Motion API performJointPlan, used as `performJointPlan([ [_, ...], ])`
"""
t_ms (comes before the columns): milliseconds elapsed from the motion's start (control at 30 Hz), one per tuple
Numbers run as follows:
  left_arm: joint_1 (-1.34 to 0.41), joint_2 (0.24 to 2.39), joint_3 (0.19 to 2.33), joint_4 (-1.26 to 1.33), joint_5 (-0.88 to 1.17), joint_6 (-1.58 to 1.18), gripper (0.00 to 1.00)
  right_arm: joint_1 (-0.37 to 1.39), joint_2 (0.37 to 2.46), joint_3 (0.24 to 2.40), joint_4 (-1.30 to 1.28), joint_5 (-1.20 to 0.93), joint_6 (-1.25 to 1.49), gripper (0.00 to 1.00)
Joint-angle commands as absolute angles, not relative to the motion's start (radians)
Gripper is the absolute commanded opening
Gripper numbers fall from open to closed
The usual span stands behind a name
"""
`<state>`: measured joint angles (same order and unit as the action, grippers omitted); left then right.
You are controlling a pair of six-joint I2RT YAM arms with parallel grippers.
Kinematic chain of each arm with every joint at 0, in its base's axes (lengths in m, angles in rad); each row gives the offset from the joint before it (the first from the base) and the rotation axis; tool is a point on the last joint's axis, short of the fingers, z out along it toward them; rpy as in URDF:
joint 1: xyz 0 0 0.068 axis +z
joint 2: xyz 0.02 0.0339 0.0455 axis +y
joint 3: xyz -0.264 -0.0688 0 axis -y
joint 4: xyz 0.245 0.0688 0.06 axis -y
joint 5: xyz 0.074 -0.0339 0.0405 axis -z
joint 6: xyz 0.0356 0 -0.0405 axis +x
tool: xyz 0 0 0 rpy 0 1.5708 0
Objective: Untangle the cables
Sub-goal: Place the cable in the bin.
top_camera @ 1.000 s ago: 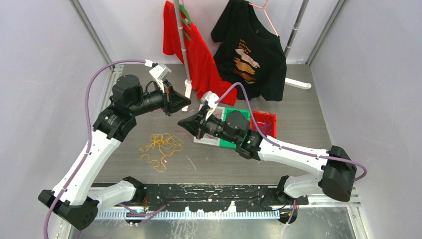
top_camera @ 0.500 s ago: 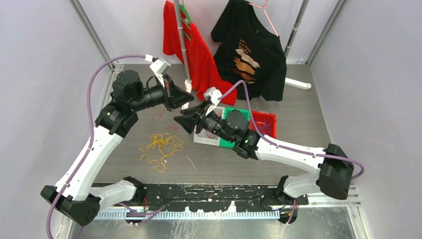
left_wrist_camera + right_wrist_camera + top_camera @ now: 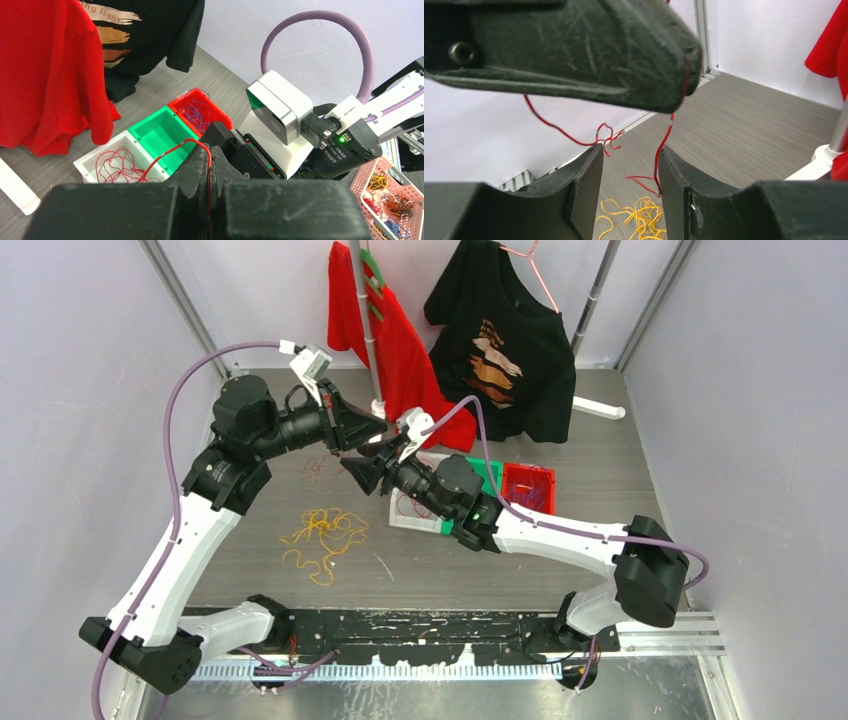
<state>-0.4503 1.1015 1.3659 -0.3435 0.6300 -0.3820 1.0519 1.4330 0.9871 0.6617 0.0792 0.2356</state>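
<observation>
My left gripper [image 3: 377,426] [image 3: 210,156] is shut on a thin red cable [image 3: 163,155] that arcs out of its jaws and hangs in the air, clear of the white bin [image 3: 86,161], where more red cables lie. Just below it, my right gripper [image 3: 356,468] [image 3: 630,150] is open. The hanging red cable [image 3: 657,160] passes between its fingers, close to the right one. A tangle of yellow cables [image 3: 325,534] [image 3: 644,212] lies on the table. Purple cables sit in the red bin [image 3: 220,120].
A green bin [image 3: 160,132] stands between the white and red bins. A red shirt [image 3: 395,350] and a black shirt [image 3: 510,340] hang on a rack at the back; its pole [image 3: 372,360] is close to the left gripper. A pink basket [image 3: 357,187] holds mixed cables.
The right gripper has gone from shut to open and moved up-left under the left gripper. The left gripper rose toward the back, still shut on the red cable.
</observation>
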Motion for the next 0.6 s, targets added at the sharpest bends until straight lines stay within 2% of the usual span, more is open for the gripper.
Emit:
performJointPlan([
  [0,-0.443,1.089,1.414,-0.316,0.641,-0.398,0.00,1.057,1.450,1.059,0.777,0.131,0.202,0.49],
  [367,-0.433,1.089,1.422,-0.295,0.644,-0.424,0.00,1.067,1.497,1.097,0.892,-0.063,0.278,0.51],
  [567,-0.431,1.092,1.427,-0.288,0.650,-0.431,0.00,1.083,1.503,1.088,0.928,-0.027,0.268,0.50],
])
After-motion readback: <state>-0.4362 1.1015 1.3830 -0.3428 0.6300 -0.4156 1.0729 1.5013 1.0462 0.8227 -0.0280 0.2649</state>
